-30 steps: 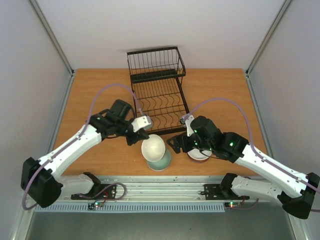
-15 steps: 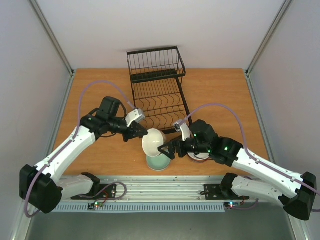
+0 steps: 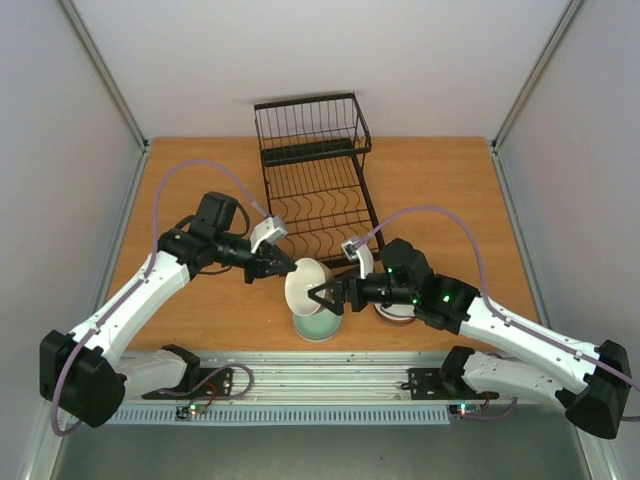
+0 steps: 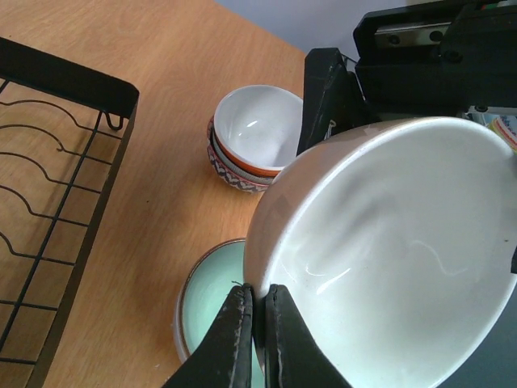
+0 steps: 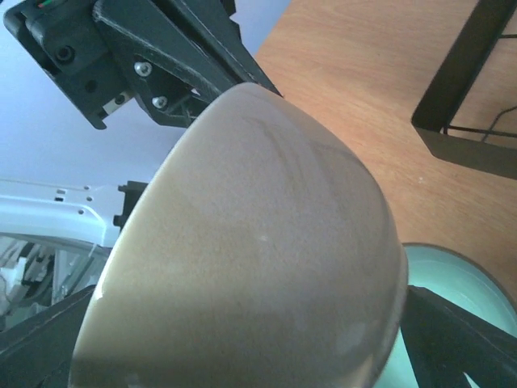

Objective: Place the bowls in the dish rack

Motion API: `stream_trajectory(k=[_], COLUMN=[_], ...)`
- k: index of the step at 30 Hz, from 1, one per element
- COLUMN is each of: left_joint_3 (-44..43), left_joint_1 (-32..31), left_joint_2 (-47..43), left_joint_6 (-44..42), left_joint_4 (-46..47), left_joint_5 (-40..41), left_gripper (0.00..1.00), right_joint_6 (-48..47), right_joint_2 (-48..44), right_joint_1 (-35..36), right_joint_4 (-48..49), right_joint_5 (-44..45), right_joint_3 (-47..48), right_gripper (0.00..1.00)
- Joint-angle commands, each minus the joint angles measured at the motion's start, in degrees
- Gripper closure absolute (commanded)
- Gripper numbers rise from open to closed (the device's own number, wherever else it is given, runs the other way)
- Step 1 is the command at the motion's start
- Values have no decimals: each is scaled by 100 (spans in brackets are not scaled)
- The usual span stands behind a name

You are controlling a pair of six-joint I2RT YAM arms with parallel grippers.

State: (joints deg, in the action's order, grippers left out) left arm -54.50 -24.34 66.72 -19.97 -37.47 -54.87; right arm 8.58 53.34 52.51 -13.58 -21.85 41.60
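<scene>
My left gripper (image 3: 288, 268) is shut on the rim of the cream bowl (image 3: 306, 285) and holds it tilted on edge above the pale green bowl (image 3: 318, 325), which sits on the table. The left wrist view shows the pinch (image 4: 257, 289) on the cream bowl's rim (image 4: 388, 259). My right gripper (image 3: 323, 297) is open, its fingers (image 5: 460, 339) spread on either side of the cream bowl's outside (image 5: 258, 267). The black wire dish rack (image 3: 320, 190) stands behind, with no bowls in it.
A stack of bowls (image 3: 395, 308) sits right of the green bowl, under my right arm; its top bowl (image 4: 254, 133) is white inside, with an orange and a patterned one beneath. The rack's near corner (image 4: 73, 81) is close to my left gripper.
My left gripper has lifted and tipped the cream bowl off the green bowl. My right gripper has moved left from the stack, up to the cream bowl.
</scene>
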Motion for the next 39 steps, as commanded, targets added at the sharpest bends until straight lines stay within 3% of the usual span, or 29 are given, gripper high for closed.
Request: stream_trajectory(k=[1,4,6,12,24,25,27,31,34,39], left_joint_3=[-18,-17,0,42,148,158,168,176,221,242], left_joint_1=[26,26,26,26,26,26,26,17,15,10], left_joint_2=[-181,-192,-194,-199,-247,-243,-247,-262,-326,-486], left_joint_6=[27,28,36,110,327,351,383,451,495,606], left_joint_4=[321,342,365,479,711,736,776,848,961,1119], left_joint_5=[-469,-419,-381,-247,222,269,382,603,1005,2137], left_gripper=[99,99,99,100,98,90,65,29,20,17], right_joint_6=[265,361,416,389,-405,-478,-636,-1106,-1445,-2086], right_joint_2=[112,169,197,229,351,402,564,977,1346,2334], right_joint_1=[31,31,31,31,35,32,31,23,-21,-120], right_joint_4=[504,671,744,666,-456,-546,-705,-1084,-1272,-1624], right_joint_5=[-261,-428,-513,-583,533,659,894,1626,2242,3858], right_joint_3=[-85,-115,-118,-35,676,752,909,1252,1591,2372], right_gripper=[5,15,29,97,99,99,99,99,99,99])
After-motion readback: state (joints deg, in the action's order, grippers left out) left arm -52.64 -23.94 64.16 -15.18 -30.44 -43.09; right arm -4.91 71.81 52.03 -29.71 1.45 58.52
